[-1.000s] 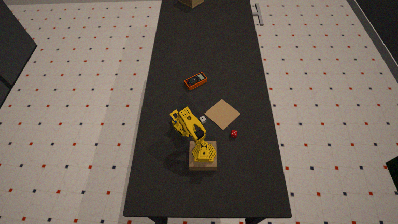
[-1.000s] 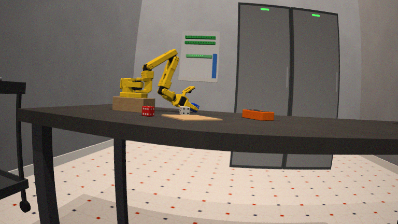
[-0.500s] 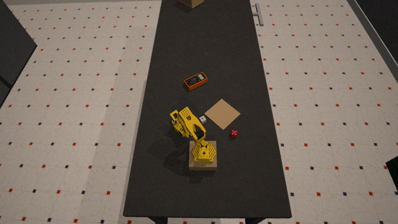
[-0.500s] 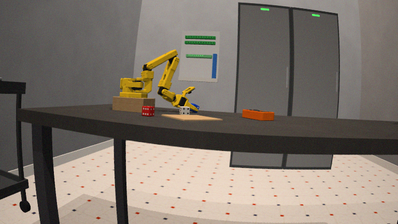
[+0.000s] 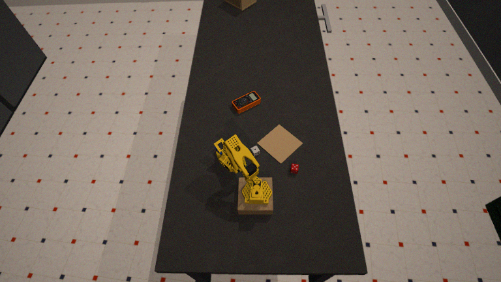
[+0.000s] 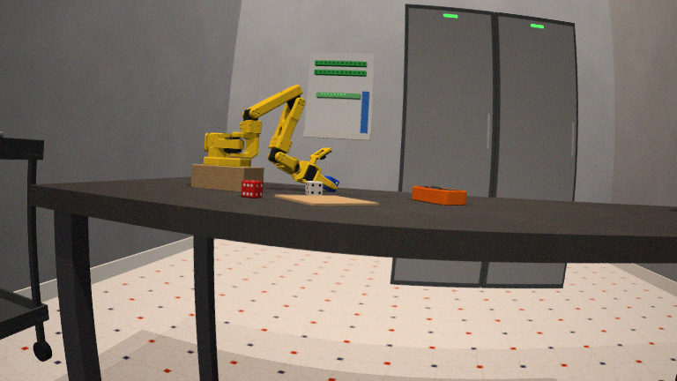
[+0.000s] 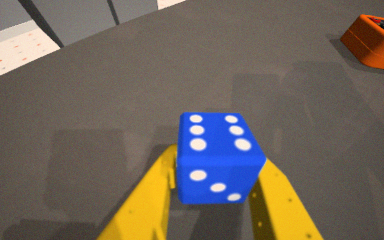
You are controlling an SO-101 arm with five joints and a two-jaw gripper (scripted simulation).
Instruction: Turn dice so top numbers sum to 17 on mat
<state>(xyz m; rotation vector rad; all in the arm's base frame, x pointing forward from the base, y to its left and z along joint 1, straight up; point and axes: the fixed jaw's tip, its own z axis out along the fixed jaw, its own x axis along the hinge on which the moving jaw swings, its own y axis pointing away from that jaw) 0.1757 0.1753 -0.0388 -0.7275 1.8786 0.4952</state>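
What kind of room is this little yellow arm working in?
Probably a lab or workshop. A long dark table stands on a tiled floor, an orange multimeter lies on it, and grey double doors with green lights fill the back wall.
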